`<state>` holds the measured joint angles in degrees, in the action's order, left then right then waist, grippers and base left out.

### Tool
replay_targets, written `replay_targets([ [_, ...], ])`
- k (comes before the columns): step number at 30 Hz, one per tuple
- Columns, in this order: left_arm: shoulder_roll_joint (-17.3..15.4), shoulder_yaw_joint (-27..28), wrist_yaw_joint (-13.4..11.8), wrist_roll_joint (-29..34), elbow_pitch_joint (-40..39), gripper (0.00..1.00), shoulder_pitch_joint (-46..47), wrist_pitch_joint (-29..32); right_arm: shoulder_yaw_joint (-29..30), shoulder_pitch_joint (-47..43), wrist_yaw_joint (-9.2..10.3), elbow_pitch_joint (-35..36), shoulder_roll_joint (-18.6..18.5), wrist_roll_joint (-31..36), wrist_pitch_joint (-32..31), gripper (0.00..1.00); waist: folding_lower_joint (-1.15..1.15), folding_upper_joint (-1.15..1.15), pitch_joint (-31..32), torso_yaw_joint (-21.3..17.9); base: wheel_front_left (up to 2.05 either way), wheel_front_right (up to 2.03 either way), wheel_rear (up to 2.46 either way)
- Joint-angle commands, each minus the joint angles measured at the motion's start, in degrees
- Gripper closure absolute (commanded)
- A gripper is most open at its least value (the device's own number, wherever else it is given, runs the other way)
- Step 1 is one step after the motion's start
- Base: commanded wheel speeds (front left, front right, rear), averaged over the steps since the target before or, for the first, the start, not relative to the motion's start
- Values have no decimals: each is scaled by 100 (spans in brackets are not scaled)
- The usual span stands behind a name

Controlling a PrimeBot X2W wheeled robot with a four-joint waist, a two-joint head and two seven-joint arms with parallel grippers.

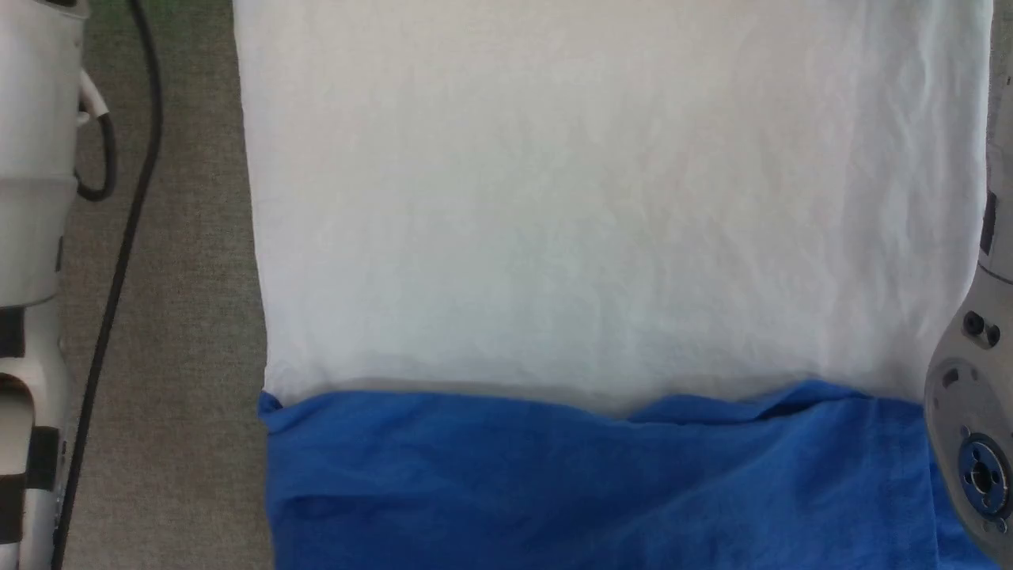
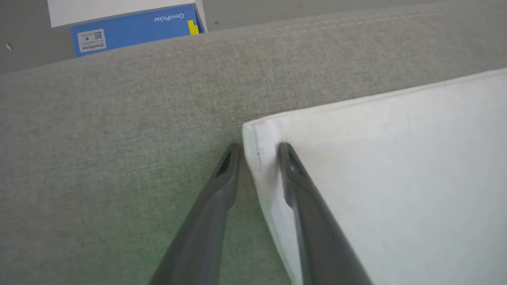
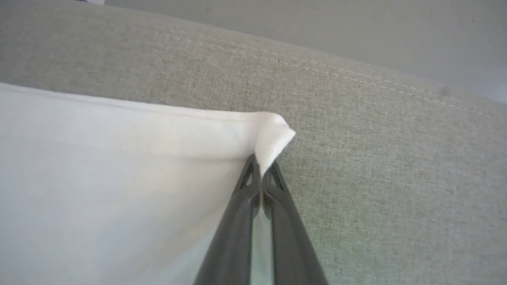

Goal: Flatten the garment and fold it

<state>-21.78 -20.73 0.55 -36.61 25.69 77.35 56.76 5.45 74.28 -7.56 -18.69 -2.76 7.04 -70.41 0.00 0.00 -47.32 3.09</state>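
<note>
Now right gripper (image 3: 261,169) pinches one garment (image 3: 119,170) corner, left gripper (image 2: 258,148) spread astride another

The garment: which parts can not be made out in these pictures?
Head view: the garment is cut off by the top and bottom edges; the right arm's wrist hides part of its right side.
Right wrist view: the right tool covers the cloth it pinches.
Left wrist view: the blue box's label has some print too small to read.
</note>
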Motion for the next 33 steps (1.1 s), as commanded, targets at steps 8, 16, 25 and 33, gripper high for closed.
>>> replay_targets([
  [8,-235,209,53,326,-64,100,-7,-1407,-189,63,8,-114,-196,-146,772,100,0,0,49,-21,0,0,0],
  [16,-229,382,202,713,125,100,351,-3363,-109,458,8,-243,-430,97,2280,100,0,0,263,17,0,0,0],
  [25,-303,152,615,841,-110,100,-343,-5507,-311,21,8,-460,-525,-475,3636,100,0,0,900,34,0,0,0],
  [33,-528,64,639,681,-786,100,-2126,-6533,-467,-1757,8,163,-844,-1785,4182,100,0,0,1854,84,0,0,0],
])
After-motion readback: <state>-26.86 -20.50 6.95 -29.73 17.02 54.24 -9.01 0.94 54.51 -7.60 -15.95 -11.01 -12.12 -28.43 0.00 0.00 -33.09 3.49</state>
